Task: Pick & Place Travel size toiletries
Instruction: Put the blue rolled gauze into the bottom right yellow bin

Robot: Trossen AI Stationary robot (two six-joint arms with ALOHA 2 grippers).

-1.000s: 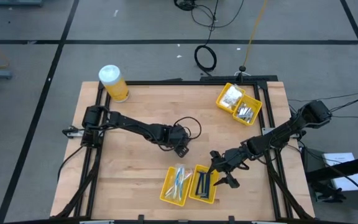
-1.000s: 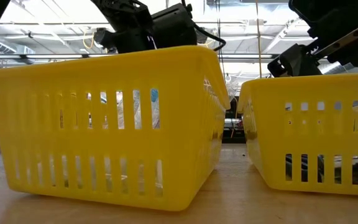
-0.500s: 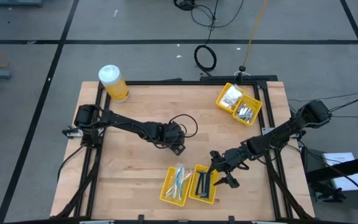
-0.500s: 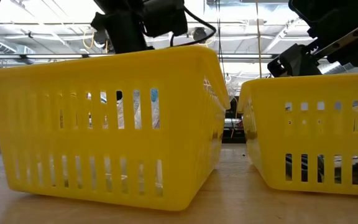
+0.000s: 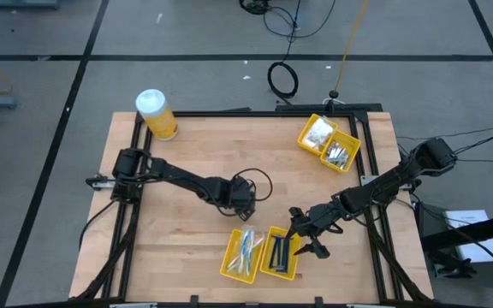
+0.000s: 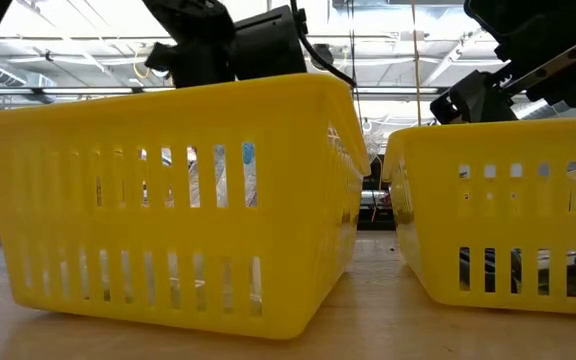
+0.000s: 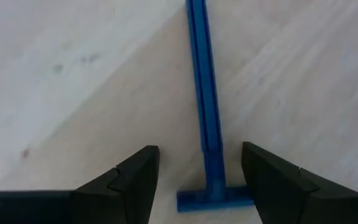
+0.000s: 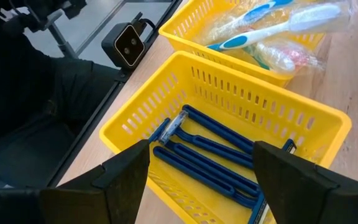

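A dark blue razor (image 7: pixel 206 106) is lying flat on the bare wooden surface (image 5: pixel 187 145), its T-shaped head nearest the left wrist camera and its handle running away from it. The left end effector (image 7: pixel 201 180) is hovering directly over the head end, its two dark fingers (image 7: pixel 135 180) standing wide apart on either side of the razor and touching nothing. In the high view this left end effector (image 5: pixel 245 201) is sitting near the middle of the surface, just beyond the near pair of yellow bins.

The near left bin (image 5: pixel 241 255) is holding toothbrushes (image 8: pixel 272 25) in clear wrapping, white and light blue. The near right bin (image 8: pixel 229 93), touching it side by side, is holding several more dark blue razors (image 8: pixel 207 165) lying flat on its floor. The right end effector (image 5: pixel 311 239) is hanging above the outer edge of that razor bin; its fingers (image 8: pixel 126 171) are spread wide and holding nothing.

At the far right corner of the surface, well apart from both arms, a second pair of yellow bins (image 5: pixel 329 142) is standing; one compartment is carrying clear packets (image 5: pixel 318 131) of white items and the other small silvery pieces (image 5: pixel 341 154). A big yellow jar (image 5: pixel 156 114) with a white lid is standing at the far left corner.

In the low view, the two near bins are filling the foreground, with the arms showing dark above their rims.
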